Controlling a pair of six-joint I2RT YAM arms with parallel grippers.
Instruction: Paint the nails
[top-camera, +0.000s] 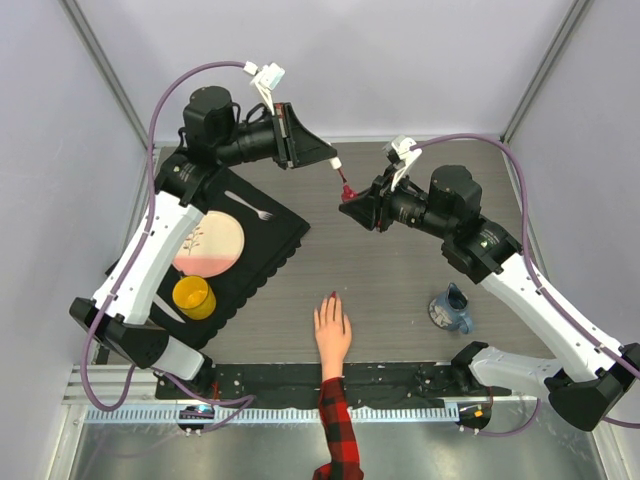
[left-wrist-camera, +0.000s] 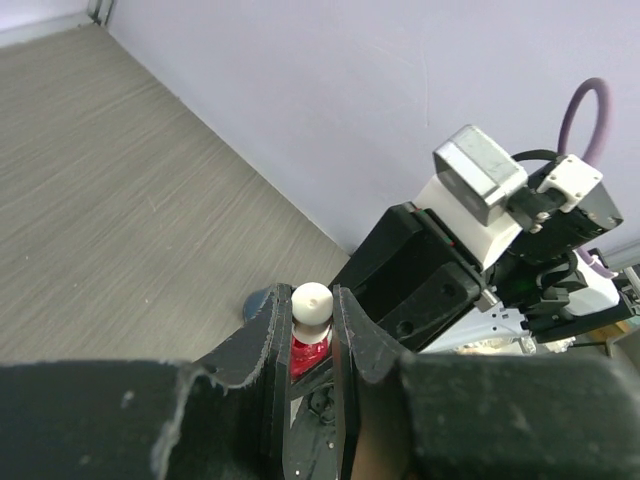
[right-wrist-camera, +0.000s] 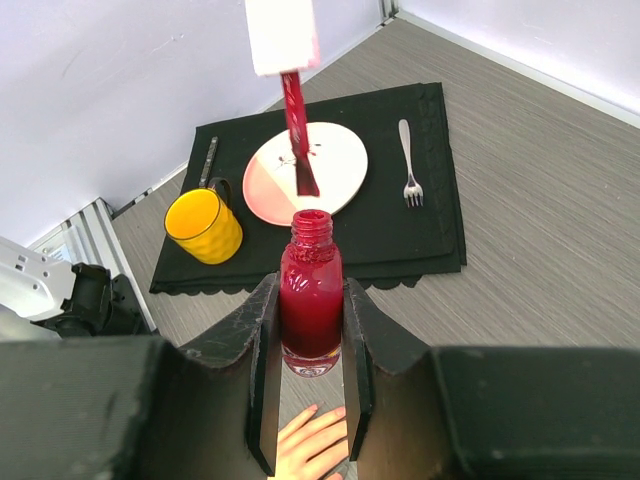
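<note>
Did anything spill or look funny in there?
Nothing has spilled. The red polish bottle is open but upright in the right gripper, and the left gripper holds the wet brush just above its neck. The only funny sight is a pale hand in a plaid sleeve on the table.

A black scallop-edged placemat (top-camera: 278, 235) lies angled on the left side of the grey wood-grain table (top-camera: 400, 270). On it sit 1 round plate (top-camera: 208, 245), part cream and part pink, 1 fork (top-camera: 250, 206) just beyond the plate, 1 yellow cup (top-camera: 194, 297) near the plate's front edge, and 1 knife (right-wrist-camera: 209, 160) beside the cup. A small blue mug (top-camera: 452, 310) stands well apart on the right.
</note>
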